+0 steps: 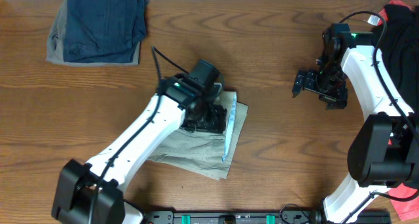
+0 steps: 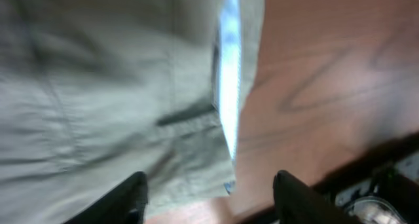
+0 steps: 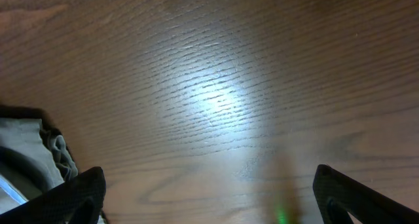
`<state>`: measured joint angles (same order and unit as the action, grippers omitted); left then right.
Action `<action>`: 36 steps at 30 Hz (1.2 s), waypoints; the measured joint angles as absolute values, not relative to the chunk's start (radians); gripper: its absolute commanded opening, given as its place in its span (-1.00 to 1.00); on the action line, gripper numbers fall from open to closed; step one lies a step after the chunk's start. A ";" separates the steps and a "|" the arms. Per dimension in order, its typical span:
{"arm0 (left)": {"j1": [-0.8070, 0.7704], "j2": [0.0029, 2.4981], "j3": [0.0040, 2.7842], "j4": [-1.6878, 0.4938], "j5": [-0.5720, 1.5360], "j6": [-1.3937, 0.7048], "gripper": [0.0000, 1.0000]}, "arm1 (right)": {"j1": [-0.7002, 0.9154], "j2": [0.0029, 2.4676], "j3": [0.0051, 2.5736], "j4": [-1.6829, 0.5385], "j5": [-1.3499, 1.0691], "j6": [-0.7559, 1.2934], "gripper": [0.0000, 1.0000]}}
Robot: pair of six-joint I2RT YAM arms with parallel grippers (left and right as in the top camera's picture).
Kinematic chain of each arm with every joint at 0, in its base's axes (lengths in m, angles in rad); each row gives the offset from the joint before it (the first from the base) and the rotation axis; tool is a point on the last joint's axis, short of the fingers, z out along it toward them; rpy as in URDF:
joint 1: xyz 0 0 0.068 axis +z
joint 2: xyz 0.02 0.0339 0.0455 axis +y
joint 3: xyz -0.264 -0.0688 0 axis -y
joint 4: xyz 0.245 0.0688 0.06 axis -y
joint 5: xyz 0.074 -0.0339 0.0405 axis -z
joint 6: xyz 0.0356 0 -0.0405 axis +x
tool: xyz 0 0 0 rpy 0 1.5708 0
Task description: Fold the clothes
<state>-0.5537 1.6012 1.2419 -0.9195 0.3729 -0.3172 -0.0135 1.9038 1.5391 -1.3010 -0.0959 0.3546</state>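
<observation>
Overhead, the khaki shorts [image 1: 196, 155] lie folded on the tabletop [image 1: 275, 152] near its middle. Directly over their far part hangs the left claw [image 1: 204, 121], fingers apart, gripping nothing. Well to the right, the right claw [image 1: 315, 86] gapes wide above the tabletop.

A broad brown wooden table [image 1: 275, 152] with dark wavy grain is filling the overhead view. Soft white glare [image 3: 219, 96] is spreading over its boards in the right wrist view. A folded navy and grey cloth pile [image 1: 98, 24] is lying at one far corner, black and coral-red cloth [image 1: 399, 21] at the other.
</observation>
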 measured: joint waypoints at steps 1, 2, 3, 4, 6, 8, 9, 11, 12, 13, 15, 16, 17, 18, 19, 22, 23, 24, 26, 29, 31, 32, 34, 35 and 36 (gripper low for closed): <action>-0.546 1.600 1.244 -0.920 0.363 -0.314 0.18 | -0.014 1.904 1.539 -1.301 -0.096 0.355 0.99; -0.541 1.604 1.244 -0.917 0.355 -0.313 0.18 | -0.014 1.904 1.539 -1.301 -0.096 0.355 0.98; -0.539 1.610 1.244 -0.916 0.350 -0.313 0.18 | -0.014 1.904 1.539 -1.301 -0.096 0.355 0.99; -0.541 1.623 1.244 -0.914 0.344 -0.313 0.14 | -0.014 1.904 1.539 -1.301 -0.096 0.355 0.99; -0.550 1.654 1.244 -0.911 0.336 -0.315 -0.03 | -0.014 1.904 1.539 -1.301 -0.096 0.355 0.98; -0.569 1.708 1.244 -0.913 0.334 -0.311 -0.27 | -0.014 1.904 1.539 -1.301 -0.096 0.355 0.98; -0.578 1.731 1.244 -0.916 0.333 -0.316 -0.37 | -0.014 1.904 1.539 -1.301 -0.096 0.355 0.99; -0.602 1.787 1.244 -0.935 0.333 -0.318 -0.58 | -0.014 1.904 1.539 -1.301 -0.096 0.355 0.99; -0.615 1.814 1.244 -0.947 0.334 -0.318 -0.74 | -0.014 1.904 1.539 -1.301 -0.096 0.355 0.99; -0.626 1.835 1.244 -0.960 0.334 -0.321 -0.83 | -0.014 1.904 1.539 -1.301 -0.096 0.355 0.99; -0.645 1.864 1.244 -0.981 0.334 -0.321 -0.88 | -0.014 1.904 1.539 -1.301 -0.096 0.355 0.98; -0.653 1.875 1.244 -0.990 0.333 -0.318 -0.88 | -0.014 1.904 1.539 -1.301 -0.096 0.355 0.98; -0.657 1.877 1.244 -0.994 0.333 -0.318 -0.88 | -0.014 1.904 1.539 -1.301 -0.096 0.355 0.98; -0.661 1.878 1.244 -0.995 0.333 -0.318 -0.88 | -0.014 1.904 1.539 -1.301 -0.096 0.355 0.98; -0.664 1.877 1.244 -0.995 0.334 -0.319 -0.88 | -0.014 1.904 1.539 -1.301 -0.096 0.355 0.99; -0.673 1.877 1.244 -0.989 0.334 -0.345 -0.88 | -0.014 1.904 1.539 -1.301 -0.096 0.355 0.98; -0.681 1.877 1.244 -0.976 0.333 -0.362 -0.88 | -0.014 1.904 1.539 -1.301 -0.096 0.355 0.98; -0.691 1.877 1.240 -0.956 0.333 -0.373 -0.88 | -0.014 1.904 1.539 -1.301 -0.096 0.355 0.98; -0.713 1.877 1.222 -0.903 0.334 -0.398 -0.88 | -0.014 1.904 1.539 -1.301 -0.096 0.355 0.98; -0.744 1.877 1.180 -0.843 0.334 -0.433 -0.88 | -0.014 1.904 1.539 -1.301 -0.096 0.355 0.98; -0.756 1.877 1.150 -0.811 0.334 -0.453 -0.88 | -0.014 1.904 1.539 -1.301 -0.096 0.355 0.99; -0.757 1.877 1.137 -0.802 0.334 -0.459 -0.87 | -0.014 1.904 1.539 -1.301 -0.096 0.355 0.98; -0.757 1.877 1.119 -0.783 0.336 -0.472 -0.88 | -0.014 1.904 1.539 -1.301 -0.096 0.355 0.99; -0.756 1.877 1.117 -0.779 0.337 -0.475 -0.88 | -0.014 1.904 1.539 -1.301 -0.096 0.355 0.98; -0.756 1.876 1.115 -0.775 0.338 -0.476 -0.87 | -0.014 1.904 1.539 -1.301 -0.096 0.355 0.99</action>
